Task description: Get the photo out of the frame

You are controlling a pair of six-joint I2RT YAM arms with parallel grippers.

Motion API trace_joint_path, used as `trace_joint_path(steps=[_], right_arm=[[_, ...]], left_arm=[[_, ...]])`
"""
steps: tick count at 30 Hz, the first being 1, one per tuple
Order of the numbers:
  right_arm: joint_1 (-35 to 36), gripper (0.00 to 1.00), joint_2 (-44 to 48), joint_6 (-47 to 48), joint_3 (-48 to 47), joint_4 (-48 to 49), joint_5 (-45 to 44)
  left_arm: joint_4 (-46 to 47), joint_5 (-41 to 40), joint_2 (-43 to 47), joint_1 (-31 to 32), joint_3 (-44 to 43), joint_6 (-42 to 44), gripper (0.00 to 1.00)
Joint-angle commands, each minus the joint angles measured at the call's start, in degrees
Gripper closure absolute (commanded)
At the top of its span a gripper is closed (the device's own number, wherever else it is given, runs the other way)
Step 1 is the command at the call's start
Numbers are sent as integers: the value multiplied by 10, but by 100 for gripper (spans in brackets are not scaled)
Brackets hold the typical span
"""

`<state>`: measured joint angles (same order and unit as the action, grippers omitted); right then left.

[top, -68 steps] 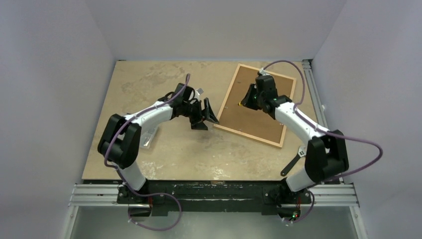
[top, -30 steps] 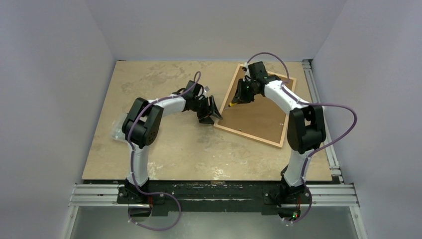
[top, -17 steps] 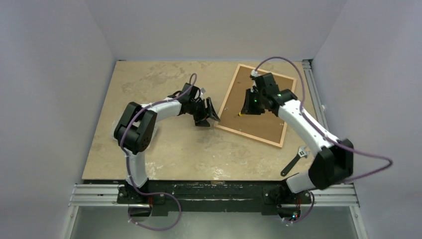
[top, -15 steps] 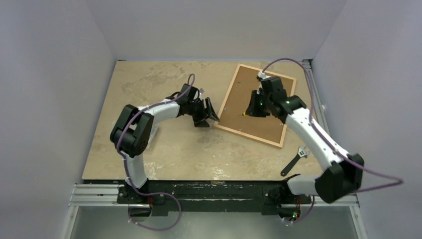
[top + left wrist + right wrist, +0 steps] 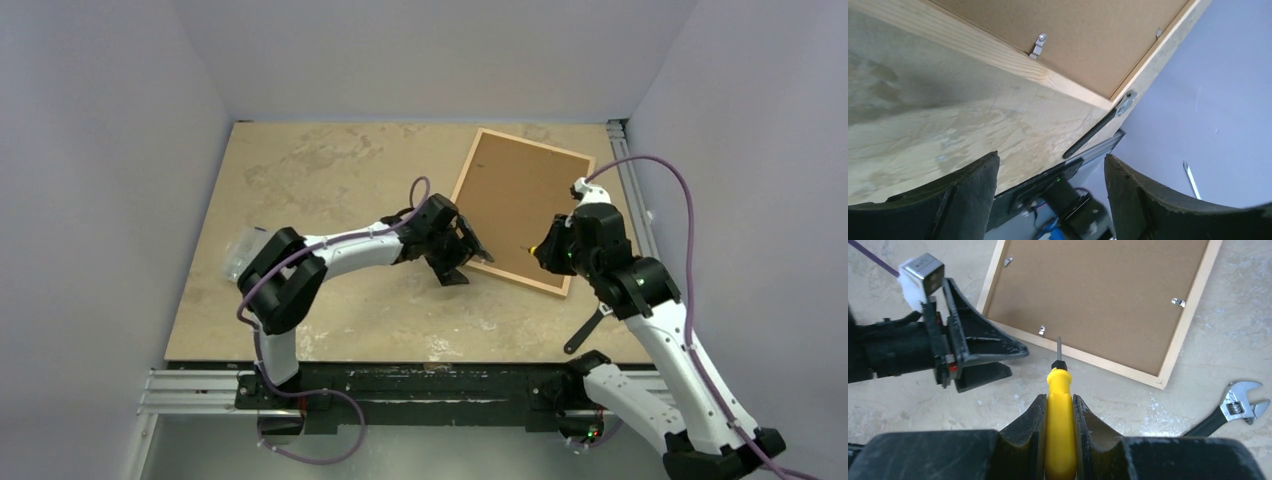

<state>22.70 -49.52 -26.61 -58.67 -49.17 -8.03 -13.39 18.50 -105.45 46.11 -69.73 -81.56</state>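
Note:
The frame (image 5: 466,165) lies face down at the back right, with its brown backing board (image 5: 525,190) up. The photo is hidden under the board. In the right wrist view the frame (image 5: 1108,365) has small metal clips (image 5: 1042,330) holding the board (image 5: 1098,295). My right gripper (image 5: 548,255) is shut on a yellow screwdriver (image 5: 1059,385), whose tip hovers over the frame's near edge. My left gripper (image 5: 472,264) is open and empty at the frame's near edge. It also shows in the right wrist view (image 5: 1015,362). The left wrist view shows the frame edge (image 5: 998,55) beyond my open left gripper (image 5: 1050,157).
An adjustable wrench (image 5: 588,330) lies on the table right of the frame's near corner, also in the right wrist view (image 5: 1233,407). A clear plastic box (image 5: 240,250) lies at the left. Grey walls enclose the table on three sides.
My right gripper has drawn back with the screwdriver from over the backing board to the frame's near edge. My left gripper has moved right, from the frame's near-left corner along its near edge.

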Motion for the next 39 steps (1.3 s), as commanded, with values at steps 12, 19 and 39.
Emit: trace_joint_path(steps=[12, 19, 39], right_arm=[[-1, 100, 153, -13, -19, -108, -33], [-1, 100, 169, -18, -19, -106, -30], [-1, 100, 165, -31, -18, -101, -19]], left_arm=[[-36, -180, -132, 84, -104, -264, 38], [-92, -206, -168, 84, -139, -278, 42], [-294, -271, -207, 62, -209, -212, 90]])
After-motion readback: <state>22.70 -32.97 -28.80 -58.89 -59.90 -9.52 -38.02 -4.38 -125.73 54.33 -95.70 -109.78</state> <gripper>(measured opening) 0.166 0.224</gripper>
